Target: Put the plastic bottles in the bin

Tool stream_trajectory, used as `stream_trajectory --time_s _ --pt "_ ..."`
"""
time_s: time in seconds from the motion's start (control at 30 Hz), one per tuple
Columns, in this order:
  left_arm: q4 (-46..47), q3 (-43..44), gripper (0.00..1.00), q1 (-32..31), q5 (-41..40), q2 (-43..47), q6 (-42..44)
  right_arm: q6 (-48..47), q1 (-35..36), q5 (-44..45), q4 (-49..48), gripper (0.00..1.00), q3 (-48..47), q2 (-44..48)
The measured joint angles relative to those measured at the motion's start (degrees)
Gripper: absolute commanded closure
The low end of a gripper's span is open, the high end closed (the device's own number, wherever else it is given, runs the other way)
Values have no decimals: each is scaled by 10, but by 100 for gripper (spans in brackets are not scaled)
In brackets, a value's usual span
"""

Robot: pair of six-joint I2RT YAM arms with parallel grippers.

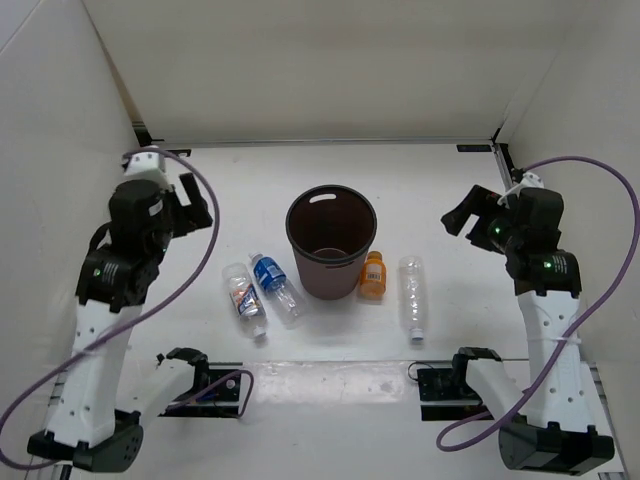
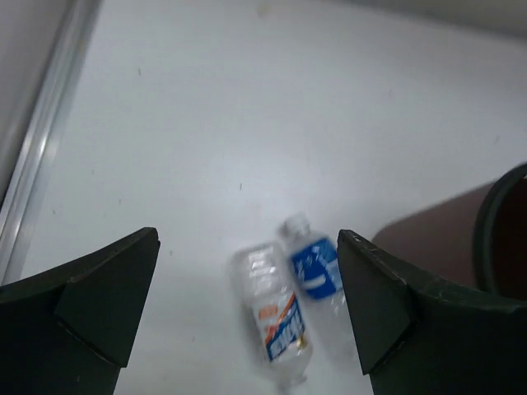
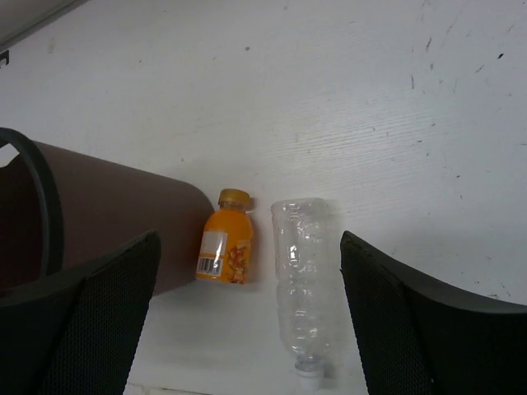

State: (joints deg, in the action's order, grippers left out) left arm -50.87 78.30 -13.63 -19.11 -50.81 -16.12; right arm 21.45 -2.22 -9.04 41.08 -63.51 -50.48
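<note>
**Q:** Top view: bin, bottles where?
**A:** Bin (image 1: 326, 282) upright, mid-table (image 1: 430, 185), mouth up. All four bottles lying flat on table, outside bin. L of bin: white-red-label bottle (image 1: 241, 292) and blue-label bottle (image 1: 272, 282) side by side, blue one nearer bin. R of bin: orange bottle (image 1: 372, 275) just beside bin wall, cap twd far side. Clear unlabelled bottle (image 1: 412, 295) further R, apart from orange, cap twd near edge.

**Q:** Grippers, same view?
**A:** Left gripper (image 1: 195, 205) raised at far L, right gripper (image 1: 462, 215) raised at far R. Each well apart from bottles and bin. Jaw gap hard to read here.

**Q:** Left wrist view?
**A:** Left gripper (image 2: 247, 238) jaws released, spread wide, nothing between them. Seen below through gap: blue-label bottle (image 2: 315, 267) w/ white cap uppermost, white-red-label bottle (image 2: 276, 317) alongside. Whether touching or just apart, cannot tell. Both blurred. Bin (image 2: 436, 239) at R edge, partly cut off by finger.

**Q:** Right wrist view?
**A:** Right gripper (image 3: 249, 236) jaws likewise released, wide apart, gripping nothing. Below: orange bottle (image 3: 225, 249) close against bin (image 3: 115, 214) wall. Clear unlabelled bottle (image 3: 302, 271) just beside orange, parallel, cap at opposite end. Scuffed table around them.
</note>
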Motion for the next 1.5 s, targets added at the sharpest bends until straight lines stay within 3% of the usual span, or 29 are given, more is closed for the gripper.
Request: stream_trajectory --time_s 0.13,0.37,0.5,0.83,1.03,1.5 --pt "-73 -24 0 0 53 -29 15 4 6 3 20 10 0 14" --pt "-59 -181 0 -4 95 97 25 4 93 45 59 10 1 2" --pt "-49 -179 0 -16 62 132 18 28 150 73 55 10 35 -5" --pt "-79 -168 0 -17 -18 110 -16 68 63 57 42 10 111 -46" --pt "-92 -168 0 -17 -26 153 -30 67 67 37 24 10 146 -58" --pt "-96 -168 0 -18 -21 105 -32 101 160 65 -23 10 160 -281"
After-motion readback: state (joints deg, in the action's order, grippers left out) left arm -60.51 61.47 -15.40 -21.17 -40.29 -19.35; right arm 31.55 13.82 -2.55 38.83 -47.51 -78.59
